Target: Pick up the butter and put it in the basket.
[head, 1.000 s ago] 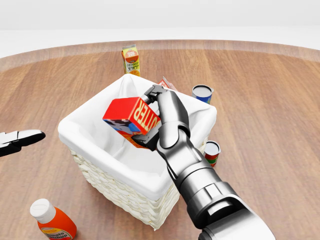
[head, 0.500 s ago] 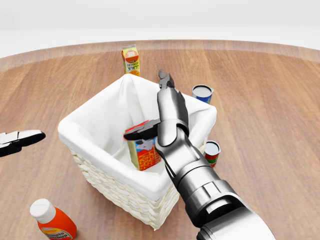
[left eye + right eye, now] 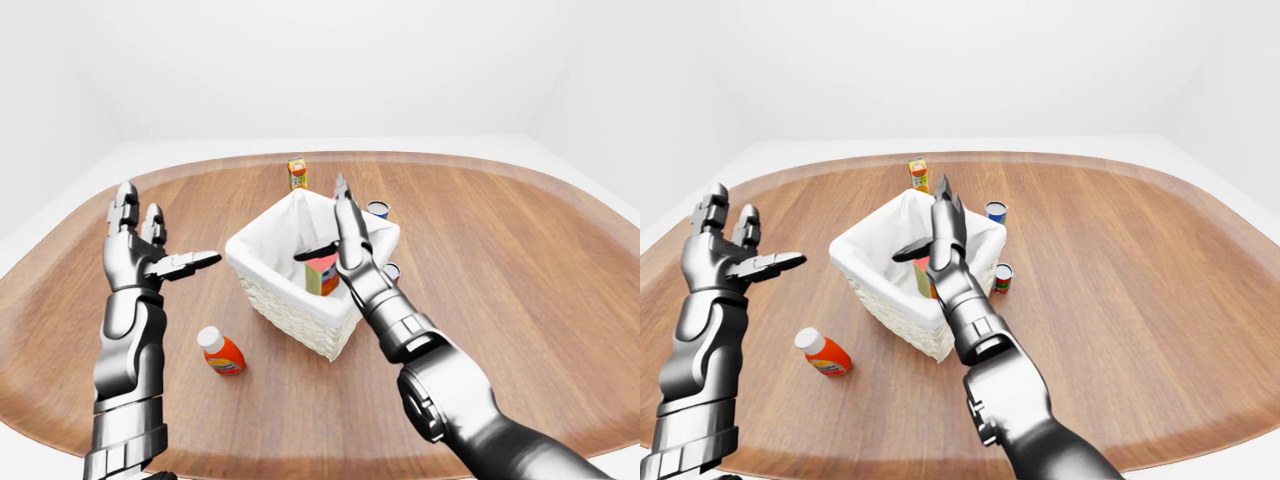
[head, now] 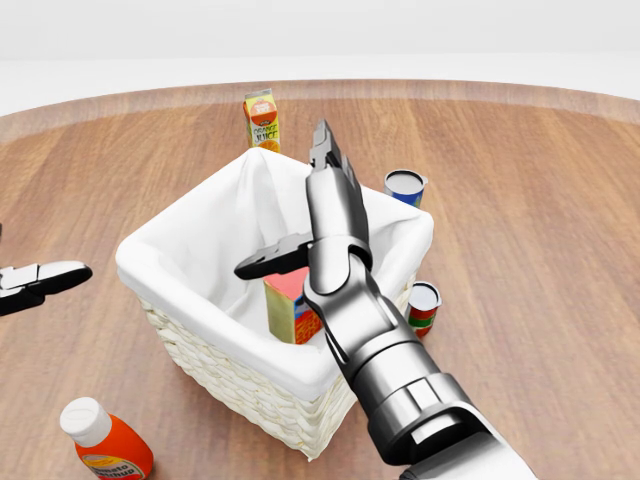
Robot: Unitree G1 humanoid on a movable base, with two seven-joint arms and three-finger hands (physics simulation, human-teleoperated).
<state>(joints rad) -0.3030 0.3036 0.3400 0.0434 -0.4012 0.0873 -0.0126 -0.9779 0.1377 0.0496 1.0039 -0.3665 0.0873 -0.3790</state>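
A white, bare-walled room surrounds a rounded wooden tabletop (image 3: 520,290), and the white-lined wicker basket (image 4: 230,360) near its middle serves as the landmark. Well to the left of the basket the left hand (image 3: 150,255) is raised with its fingers spread wide, holding nothing. Below and left of the basket, a white-capped orange bottle (image 4: 105,445) stands on the wood. Inside the basket, the butter (image 4: 290,305), a red and orange carton, stands on end against the liner by the right wall, so the placing looks done. Directly above it the right hand (image 4: 300,215) is wide open, one finger pointing up past the far rim and the thumb jutting left over the carton, gripping nothing. The main risk, as I judge it, is on the way out: the forearm crosses the basket's near-right rim, and a careless pull could snag the liner, drag the light basket, or tip the carton. Above the basket stands an orange juice carton (image 4: 262,120); to its right sit a blue can (image 4: 404,186) and a red-labelled can (image 4: 424,303), the latter close to the arm's path and easily knocked.
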